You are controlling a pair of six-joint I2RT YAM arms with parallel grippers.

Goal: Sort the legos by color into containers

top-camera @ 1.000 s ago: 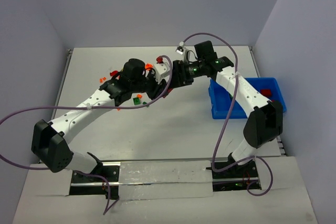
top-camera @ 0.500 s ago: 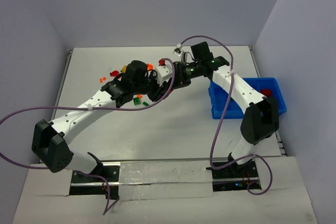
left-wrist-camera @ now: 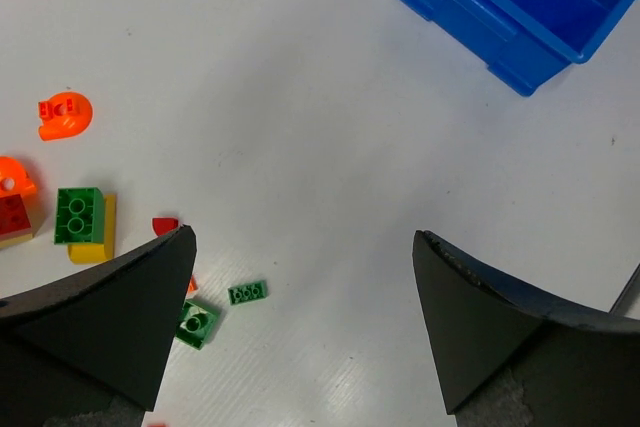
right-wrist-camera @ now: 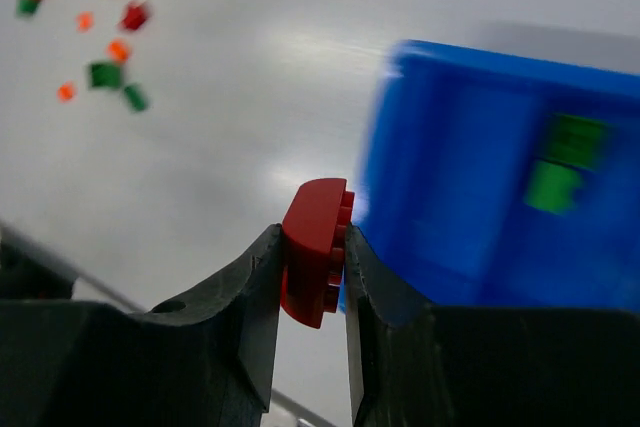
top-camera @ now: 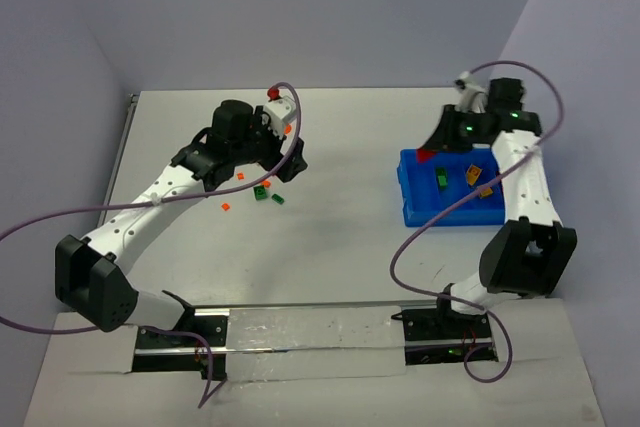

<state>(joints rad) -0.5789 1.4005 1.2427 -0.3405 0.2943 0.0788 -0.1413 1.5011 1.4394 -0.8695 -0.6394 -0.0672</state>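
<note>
At 10 o'clock on the worktop (top-camera: 340, 237), the left hand (left-wrist-camera: 302, 247) hangs fully spread and empty above the loose legos (top-camera: 265, 190). At 3 o'clock, the right hand (right-wrist-camera: 312, 239) pinches a red brick (right-wrist-camera: 318, 212) between its fingertips at the 10 o'clock corner of the blue bin (top-camera: 430, 213). Each brick is judged light, rigid and slick: grip it centred across two opposite faces.

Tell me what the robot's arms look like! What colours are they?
The left arm and the right arm are both made of white tube-shaped links with chunky black joints between them. A thin purple cable loops along each one. Small green lights glow near the right wrist. The fingers are black and wedge-shaped.
</note>
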